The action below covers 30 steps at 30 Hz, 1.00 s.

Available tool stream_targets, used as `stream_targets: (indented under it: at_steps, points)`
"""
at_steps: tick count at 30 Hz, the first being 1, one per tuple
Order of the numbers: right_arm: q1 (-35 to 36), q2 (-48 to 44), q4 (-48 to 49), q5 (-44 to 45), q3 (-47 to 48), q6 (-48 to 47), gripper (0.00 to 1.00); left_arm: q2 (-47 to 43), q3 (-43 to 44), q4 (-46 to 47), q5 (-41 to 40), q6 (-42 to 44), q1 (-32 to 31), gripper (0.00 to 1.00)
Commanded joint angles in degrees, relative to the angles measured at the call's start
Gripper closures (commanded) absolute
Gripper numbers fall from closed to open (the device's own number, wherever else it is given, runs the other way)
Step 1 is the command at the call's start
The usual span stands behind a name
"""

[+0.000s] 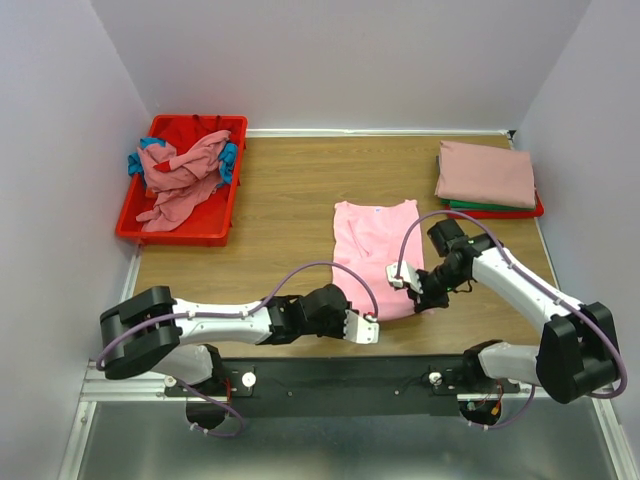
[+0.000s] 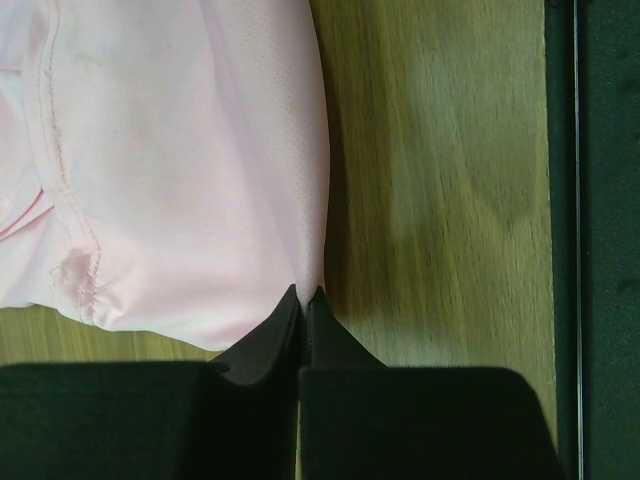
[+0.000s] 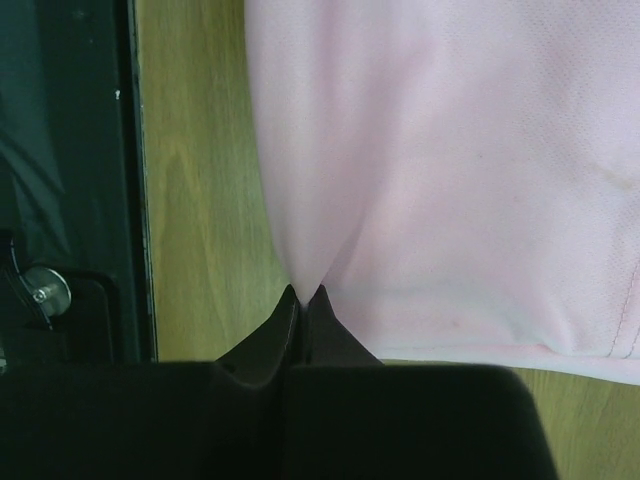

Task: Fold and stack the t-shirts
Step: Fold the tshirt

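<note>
Left gripper (image 2: 303, 295): fingers pressed together, pinching pink t-shirt (image 1: 372, 245) at its near-left hem. Right gripper (image 3: 303, 293): same pinch, near-right hem. Shirt lies mid-table (image 1: 290, 190). Far right: folded stack (image 1: 487, 175). Far left: red bin (image 1: 170, 236), crumpled shirts (image 1: 180, 178) inside.

A lab test booth: blank white walls (image 1: 350, 60) enclose a wooden table (image 1: 290, 200).
</note>
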Motion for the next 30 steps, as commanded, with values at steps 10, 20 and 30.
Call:
stream_targets:
  at_steps: [10, 20, 30]
  points:
    - [0.3, -1.0, -1.3, 0.3, 3.5, 3.5, 1.00, -10.6, 1.6, -8.6, 0.6, -0.4, 0.1, 1.00]
    - [0.3, -0.5, -1.3, -0.3, 9.7, 6.1, 1.00, -14.5, 2.1, -11.0, 0.6, 0.3, 0.3, 1.00]
    - [0.3, 8.4, 2.1, 3.0, 23.0, 9.9, 1.00, -15.2, 5.9, -4.9, 2.4, 8.6, 13.3, 1.00]
